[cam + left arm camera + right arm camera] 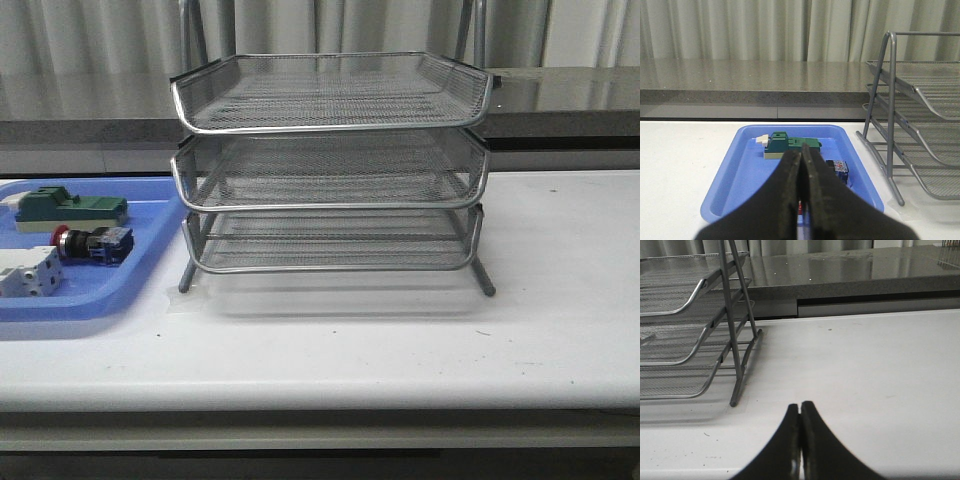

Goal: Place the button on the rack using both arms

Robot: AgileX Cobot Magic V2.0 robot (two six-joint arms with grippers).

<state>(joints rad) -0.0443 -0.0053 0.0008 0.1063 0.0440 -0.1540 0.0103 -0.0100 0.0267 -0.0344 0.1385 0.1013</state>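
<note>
White tabletop [400,350] fills the foreground of the front view, with a wide bare strip between its near edge and the feet of the rack [330,165]. At the near left, a blue tray [120,290] runs off the left edge of that view; its right rim lies just beside the rack's front left leg, apart from it.

Inside the tray, a white block [25,272] sits nearest, the button [92,244] lies on its side just behind it with its red cap pointing left, and a green block [70,207] rests farther back.

In the left wrist view, the left gripper [801,200] hangs over the tray's near part with its fingers pressed together on nothing; the button's blue rear block shows just past them.

In the right wrist view, the right gripper [800,440] is also pressed closed and empty, over bare table beside the rack's leg, with open surface stretching away on the side away from the rack.

To the right of the blue tray, the rack's three mesh trays stack upward, their front lips open toward the robot. Beyond them run a dark stone ledge [560,95] and pale curtains [740,30].
</note>
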